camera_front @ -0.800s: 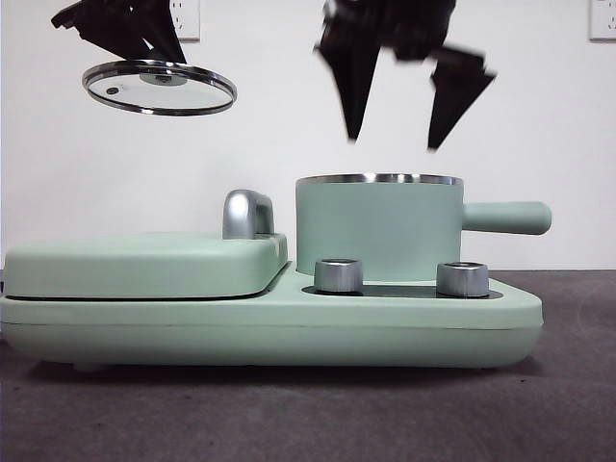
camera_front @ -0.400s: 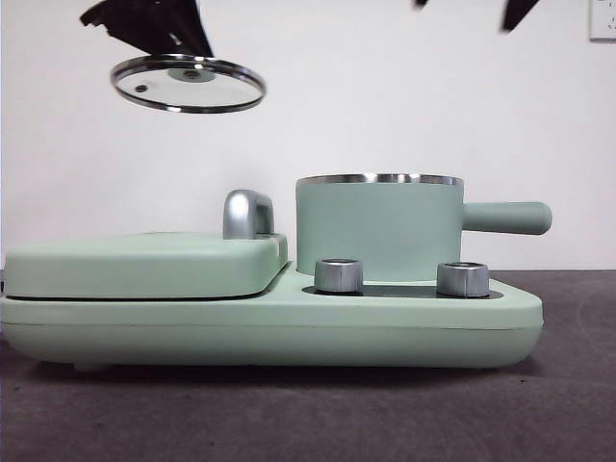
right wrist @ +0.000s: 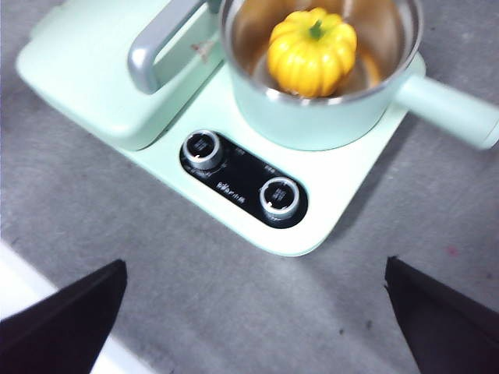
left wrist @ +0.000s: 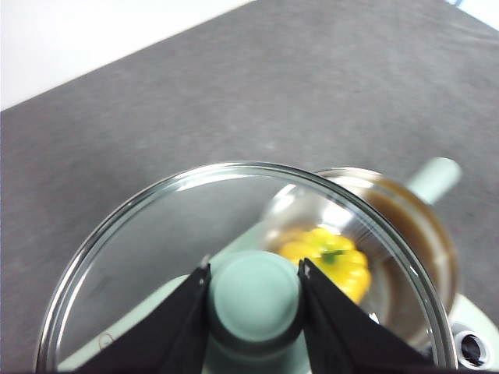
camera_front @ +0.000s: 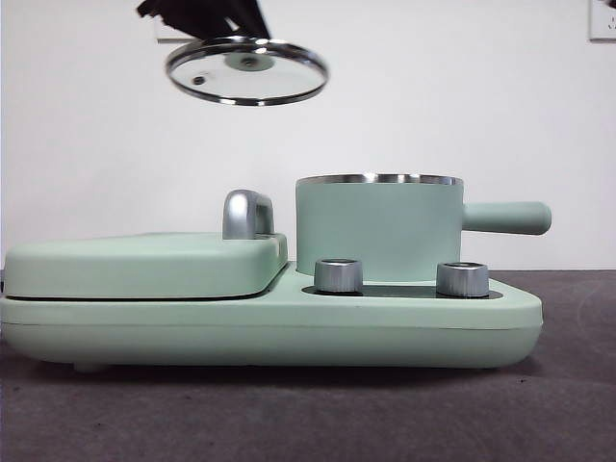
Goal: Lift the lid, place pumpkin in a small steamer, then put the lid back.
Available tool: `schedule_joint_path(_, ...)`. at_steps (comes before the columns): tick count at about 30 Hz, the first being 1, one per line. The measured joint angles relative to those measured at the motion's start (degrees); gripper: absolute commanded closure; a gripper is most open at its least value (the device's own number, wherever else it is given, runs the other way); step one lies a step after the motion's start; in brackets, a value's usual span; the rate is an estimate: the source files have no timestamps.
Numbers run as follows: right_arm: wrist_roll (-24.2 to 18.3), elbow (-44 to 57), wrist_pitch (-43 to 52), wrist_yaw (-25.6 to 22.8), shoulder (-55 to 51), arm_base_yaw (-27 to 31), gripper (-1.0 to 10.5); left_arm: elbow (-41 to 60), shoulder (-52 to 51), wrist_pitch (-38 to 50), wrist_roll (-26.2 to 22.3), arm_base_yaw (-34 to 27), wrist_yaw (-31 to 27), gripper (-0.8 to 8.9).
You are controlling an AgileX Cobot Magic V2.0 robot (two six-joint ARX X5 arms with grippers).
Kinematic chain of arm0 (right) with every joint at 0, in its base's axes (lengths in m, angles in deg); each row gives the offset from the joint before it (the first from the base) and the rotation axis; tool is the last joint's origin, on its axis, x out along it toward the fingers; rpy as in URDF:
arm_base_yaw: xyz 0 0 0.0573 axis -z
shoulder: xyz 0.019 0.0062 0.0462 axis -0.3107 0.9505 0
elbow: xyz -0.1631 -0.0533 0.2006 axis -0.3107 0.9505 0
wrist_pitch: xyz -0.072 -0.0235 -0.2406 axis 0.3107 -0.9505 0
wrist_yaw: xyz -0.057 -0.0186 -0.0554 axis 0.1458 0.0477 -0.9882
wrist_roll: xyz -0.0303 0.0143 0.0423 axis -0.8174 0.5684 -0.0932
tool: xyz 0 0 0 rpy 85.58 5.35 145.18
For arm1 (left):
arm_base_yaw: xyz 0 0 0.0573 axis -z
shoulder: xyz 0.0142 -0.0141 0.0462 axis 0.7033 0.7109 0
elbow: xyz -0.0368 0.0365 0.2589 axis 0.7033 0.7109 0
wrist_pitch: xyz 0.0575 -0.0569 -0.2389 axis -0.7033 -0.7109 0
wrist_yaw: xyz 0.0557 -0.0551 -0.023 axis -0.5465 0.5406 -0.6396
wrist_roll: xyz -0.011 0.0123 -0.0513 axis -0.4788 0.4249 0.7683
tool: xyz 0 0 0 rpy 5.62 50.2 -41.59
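The glass lid (camera_front: 246, 72) hangs in the air above the appliance, up and left of the small steamer (camera_front: 377, 228). My left gripper (left wrist: 255, 292) is shut on the lid's mint-green knob (left wrist: 255, 298). Through the lid's glass (left wrist: 156, 249) I see the pumpkin (left wrist: 331, 261) inside the steamer. In the right wrist view the pumpkin (right wrist: 312, 51) sits upright in the open steamer (right wrist: 327, 109), green stem up. My right gripper (right wrist: 257, 312) is open, high above the table in front of the appliance, holding nothing. It is out of the front view.
The steamer stands on a wide mint-green appliance base (camera_front: 269, 322) with two silver knobs (camera_front: 339, 275) and a flat hinged cover (camera_front: 144, 262) with a chrome handle (camera_front: 245, 214). The steamer's side handle (camera_front: 505, 218) sticks out to the right. Grey table surface surrounds the base.
The left gripper has carried the lid to the right, toward the steamer. The right gripper has risen out of the front view.
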Motion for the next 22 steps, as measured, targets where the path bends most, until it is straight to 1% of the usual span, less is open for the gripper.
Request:
schedule_joint_path(3,1.1,7.6,4.2,-0.4,-7.9,-1.0,4.2,0.0,0.0,0.0,0.0,2.3,0.0,7.37)
schedule_joint_path(5,1.7,11.2,5.0,-0.6,-12.6,-1.4,4.2,0.0,0.0,0.0,0.0,3.6,0.0,7.37)
schedule_joint_path(10,2.3,14.6,4.7,-0.8,-21.6,-1.4,4.2,0.0,0.0,0.0,0.0,6.8,0.0,7.37)
schedule_joint_path(14,2.6,14.6,4.8,-0.8,-24.7,-1.4,4.2,0.0,0.8,0.8,0.0,8.9,0.0,7.37)
schedule_joint_path(22,2.7,14.6,4.8,0.5,-26.1,-1.4,4.2,0.0,7.6,7.1,-0.1,12.0,0.0,7.37)
